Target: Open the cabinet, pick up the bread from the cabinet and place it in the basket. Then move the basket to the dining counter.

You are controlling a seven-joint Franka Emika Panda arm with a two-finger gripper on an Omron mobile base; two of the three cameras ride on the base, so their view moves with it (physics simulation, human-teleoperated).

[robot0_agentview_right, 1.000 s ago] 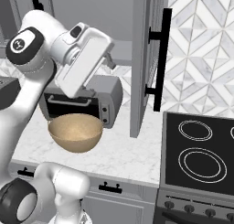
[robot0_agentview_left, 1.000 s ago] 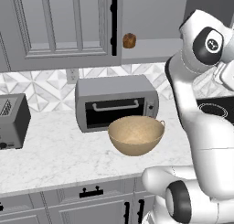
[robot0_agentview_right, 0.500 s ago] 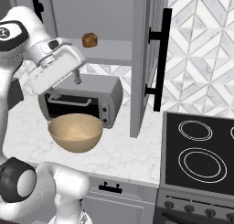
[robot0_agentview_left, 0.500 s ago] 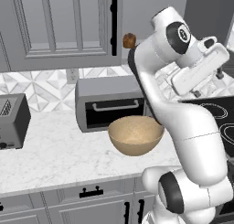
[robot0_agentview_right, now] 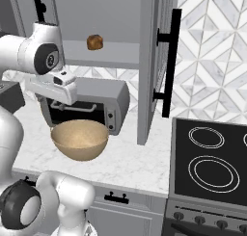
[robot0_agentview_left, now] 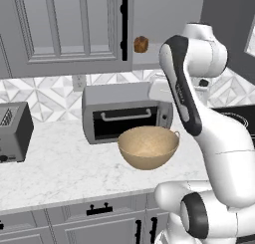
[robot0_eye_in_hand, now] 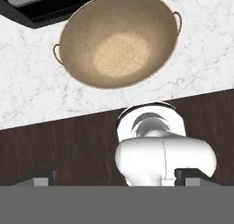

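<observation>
The arm's tool (robot0_eye_in_hand: 116, 176), its jaws spread wide and holding nothing, hangs above the marble bench (robot0_eye_in_hand: 27, 95) and looks straight down on the tan basket (robot0_eye_in_hand: 119, 39), which sits empty just ahead of it, in front of the toaster oven (robot0_agentview_left: 124, 111). Well above the tool, the bread (robot0_agentview_right: 94, 42) rests on the plain grey shelf of the cabinet (robot0_agentview_right: 154, 61), whose right door stands swung open, black handle outward. A toaster (robot0_agentview_left: 14, 131) stands far off to the tool's left; the stove (robot0_agentview_right: 212, 167) lies to its right.
</observation>
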